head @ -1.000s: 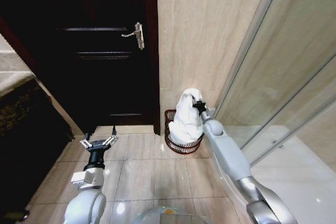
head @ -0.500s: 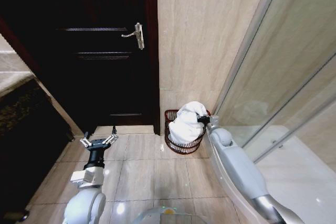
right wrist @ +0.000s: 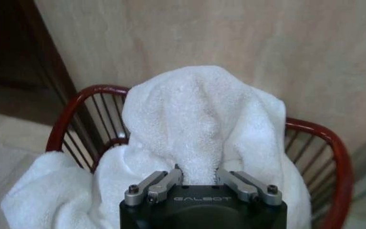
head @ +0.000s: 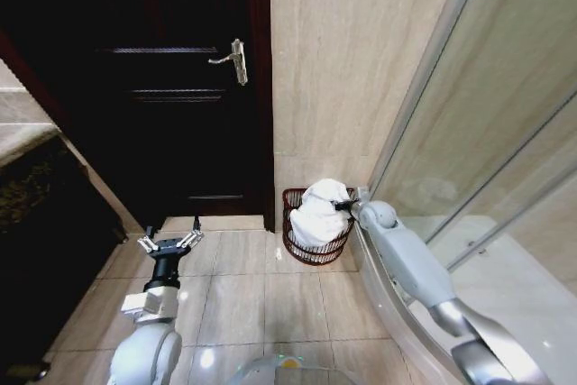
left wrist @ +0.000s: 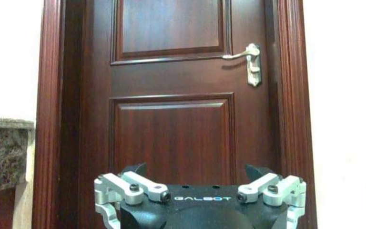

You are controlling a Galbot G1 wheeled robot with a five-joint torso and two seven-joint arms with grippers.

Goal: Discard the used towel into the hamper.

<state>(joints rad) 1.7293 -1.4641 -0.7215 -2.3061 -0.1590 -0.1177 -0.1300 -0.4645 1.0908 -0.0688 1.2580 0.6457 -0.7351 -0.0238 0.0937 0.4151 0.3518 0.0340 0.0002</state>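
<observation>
Over the floor tiles at the left, the left gripper (head: 169, 244) hangs idle, fingers spread with nothing between them. At the right, the right gripper (head: 346, 206) pinches the white towel (head: 320, 214), which is heaped in the hamper (head: 294, 242). Letting go cleanly probably means lowering until the draped fold clears the rim.

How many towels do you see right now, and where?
1. The white towel is bunched in the hamper by the tiled wall, spilling over its rim, with the right gripper shut on its top fold. Anything beneath it is hidden.
</observation>
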